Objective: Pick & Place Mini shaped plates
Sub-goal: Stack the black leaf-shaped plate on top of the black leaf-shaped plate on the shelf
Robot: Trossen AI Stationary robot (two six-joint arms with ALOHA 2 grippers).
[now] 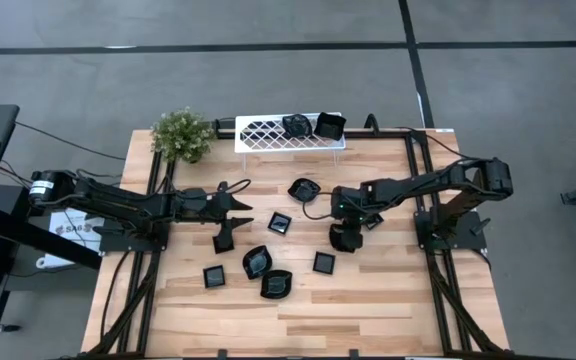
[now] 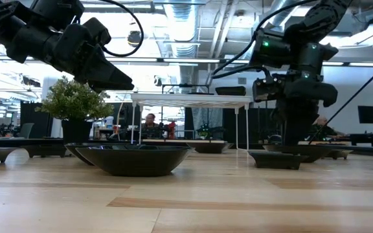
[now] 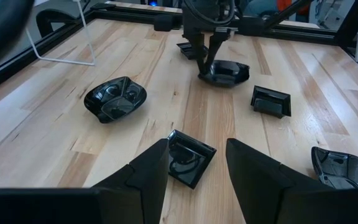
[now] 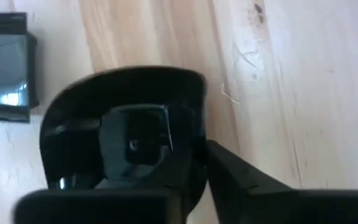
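Glossy black mini plates are lying scattered flat across my wooden table, square and wavy-rimmed alike; two more are sitting up on the white rack at the back.

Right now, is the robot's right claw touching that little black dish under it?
Touching. In the right wrist view, the right gripper has a finger against the rounded black dish's rim, no gap showing; the left wrist view also shows its fingers down on that dish.
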